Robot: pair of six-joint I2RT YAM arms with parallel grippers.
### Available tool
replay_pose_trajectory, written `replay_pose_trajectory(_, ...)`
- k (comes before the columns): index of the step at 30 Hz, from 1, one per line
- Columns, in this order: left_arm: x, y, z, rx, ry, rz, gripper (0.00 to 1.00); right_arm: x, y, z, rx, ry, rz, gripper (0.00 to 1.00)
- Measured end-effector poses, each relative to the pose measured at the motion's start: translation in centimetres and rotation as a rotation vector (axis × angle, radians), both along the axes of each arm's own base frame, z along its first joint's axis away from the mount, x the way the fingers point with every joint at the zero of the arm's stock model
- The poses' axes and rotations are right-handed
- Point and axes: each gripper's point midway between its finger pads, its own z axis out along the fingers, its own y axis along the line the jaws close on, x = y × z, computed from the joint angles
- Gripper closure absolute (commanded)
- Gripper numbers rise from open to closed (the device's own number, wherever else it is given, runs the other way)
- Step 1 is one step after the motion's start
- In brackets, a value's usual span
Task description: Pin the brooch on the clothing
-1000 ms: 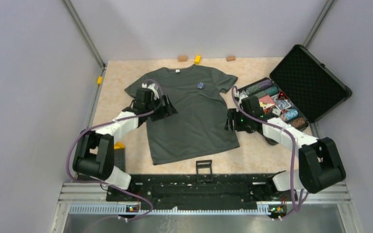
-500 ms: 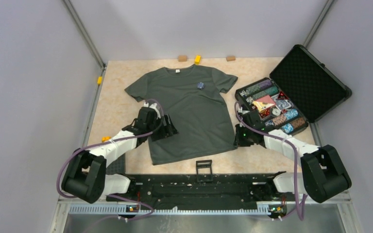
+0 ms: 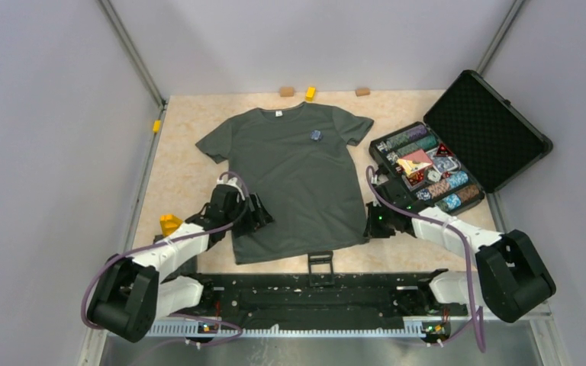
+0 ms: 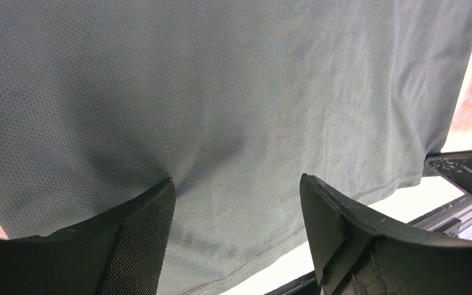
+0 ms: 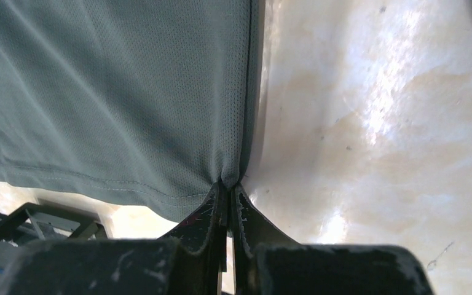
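Observation:
The clothing (image 3: 297,175), a dark grey-green T-shirt, lies flat on the beige table (image 3: 179,160) with its neck at the far side. The brooch (image 3: 316,135), a tiny blue-silver pin, sits on the shirt's chest, right of centre. My left gripper (image 3: 257,215) hovers open over the shirt's lower left part; in the left wrist view both fingers (image 4: 144,236) stand wide apart above the clothing (image 4: 233,110) near its hem. My right gripper (image 3: 371,222) is shut on the shirt's lower right side edge. The right wrist view shows the clothing (image 5: 117,104) pinched between the gripper's (image 5: 228,192) tips.
An open black case (image 3: 496,133) with rows of poker chips (image 3: 423,164) stands at the right. A small black square frame (image 3: 320,264) lies by the hem at the near edge. A yellow piece (image 3: 170,223) lies near the left arm. Small blocks (image 3: 310,93) line the far edge.
Both arms have drawn back toward the near edge along the shirt's sides. The right gripper went from open to shut, pinching the shirt's right edge. The left gripper stayed open.

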Motion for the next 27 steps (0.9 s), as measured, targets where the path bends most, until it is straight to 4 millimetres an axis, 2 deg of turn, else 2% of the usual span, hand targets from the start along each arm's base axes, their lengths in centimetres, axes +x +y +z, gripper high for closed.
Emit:
replay_pose_trajectory(5, -0.5, 0.5, 0.0, 0.002, -0.001, 0.023, 0.21, -1.3, 0.1, 0.0, 0.007, 0.030, -0.009, 1.00)
replay_pose_trajectory(6, -0.6, 0.6, 0.0, 0.006, 0.002, 0.028, 0.20, -1.7, 0.1, 0.1, 0.006, 0.038, -0.009, 0.97)
replay_pose_trajectory(7, -0.7, 0.7, 0.0, 0.009, 0.002, 0.030, 0.19, -1.8, 0.1, 0.1, 0.008, 0.040, -0.010, 0.87)
replay_pose_trajectory(8, -0.7, 0.8, 0.0, 0.014, 0.004, 0.034, 0.19, -1.9, 0.1, 0.2, 0.010, 0.040, -0.012, 0.68)
replay_pose_trajectory(10, -0.9, 1.0, 0.1, 0.024, 0.005, 0.038, 0.17, -2.0, 0.1, 0.5, 0.014, 0.040, -0.015, 0.45)
replay_pose_trajectory(12, -1.0, 1.3, 0.1, 0.034, 0.003, 0.038, 0.15, -2.1, 0.1, 0.6, 0.013, 0.040, -0.016, 0.30)
replay_pose_trajectory(15, -1.1, 1.7, 0.3, 0.059, -0.015, 0.026, 0.11, -1.9, 0.0, 1.2, 0.001, 0.030, -0.004, 0.17)
replay_pose_trajectory(19, 0.0, 2.2, 2.2, 0.101, -0.088, 0.018, 0.07, 0.4, 0.4, 3.5, -0.006, -0.053, 0.012, 0.11)
replay_pose_trajectory(24, 4.0, 2.8, 7.1, 0.170, -0.257, 0.037, 0.05, 4.9, 1.4, 7.4, 0.021, -0.205, 0.020, 0.11)
replay_pose_trajectory(27, 6.8, 4.0, 9.2, 0.213, -0.314, 0.075, 0.05, 7.8, 0.2, 8.3, 0.034, -0.264, -0.028, 0.10)
